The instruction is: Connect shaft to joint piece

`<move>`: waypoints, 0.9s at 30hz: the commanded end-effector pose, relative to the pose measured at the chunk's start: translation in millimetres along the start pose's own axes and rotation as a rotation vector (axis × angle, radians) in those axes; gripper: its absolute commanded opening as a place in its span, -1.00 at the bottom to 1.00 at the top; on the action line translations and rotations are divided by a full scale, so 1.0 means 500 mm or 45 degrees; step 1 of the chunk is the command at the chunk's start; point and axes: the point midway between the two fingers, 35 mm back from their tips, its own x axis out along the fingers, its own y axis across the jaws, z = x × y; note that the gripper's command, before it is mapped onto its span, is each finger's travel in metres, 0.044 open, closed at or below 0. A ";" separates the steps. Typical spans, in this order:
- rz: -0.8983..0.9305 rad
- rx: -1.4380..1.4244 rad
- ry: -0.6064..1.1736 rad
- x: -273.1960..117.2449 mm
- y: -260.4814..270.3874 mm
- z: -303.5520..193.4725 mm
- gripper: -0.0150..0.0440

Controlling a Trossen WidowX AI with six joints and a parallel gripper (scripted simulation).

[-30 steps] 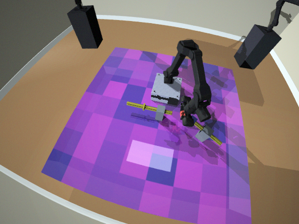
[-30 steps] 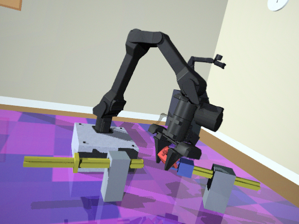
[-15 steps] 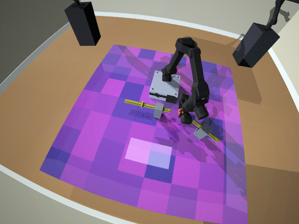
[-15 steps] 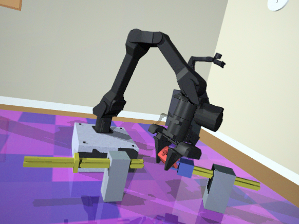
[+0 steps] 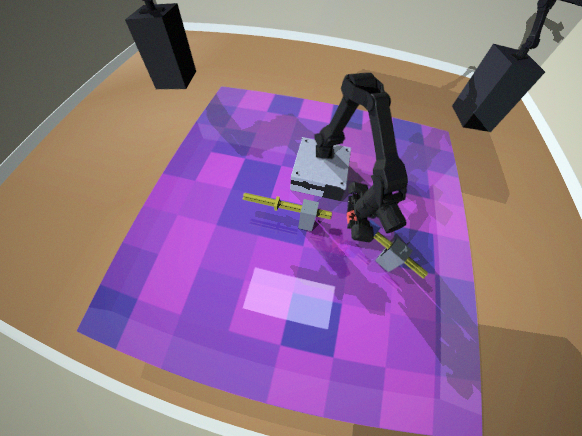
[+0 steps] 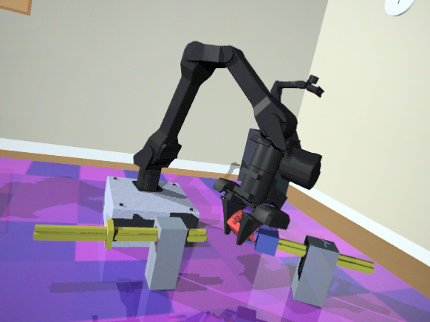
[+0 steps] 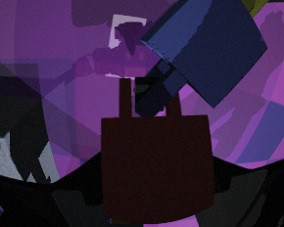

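The fixed yellow shaft [image 5: 416, 267] [image 6: 355, 263] sits in the right grey block [image 5: 392, 257] [image 6: 314, 273]. Its inner end carries a blue piece [image 6: 267, 241] [image 7: 209, 39] and the red joint piece [image 5: 351, 216] [image 6: 235, 221] [image 7: 156, 167]. My gripper [image 5: 354, 223] [image 6: 235, 236] points down and is shut on the red joint piece. The second yellow shaft [image 5: 262, 200] [image 6: 70, 233], with a collar [image 5: 277, 203] [image 6: 110, 233], lies in the left grey block [image 5: 308, 215] [image 6: 166, 251]. Its tip [image 6: 197, 234] stands a short gap away from the joint piece. The piece's opening is hidden by my fingers.
The arm's grey base block [image 5: 320, 170] [image 6: 148, 203] stands just behind the left block. Two black pedestals with small robot arms stand at the far corners. The purple checkered mat [image 5: 200, 280] covers the floor.
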 end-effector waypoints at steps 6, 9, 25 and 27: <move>0.000 -0.002 -0.003 0.001 0.000 0.001 0.12; 0.000 -0.002 -0.003 0.001 0.000 0.001 0.12; 0.000 0.000 0.000 0.000 0.000 0.000 -0.08; 0.000 0.000 0.000 0.000 0.000 0.000 -0.26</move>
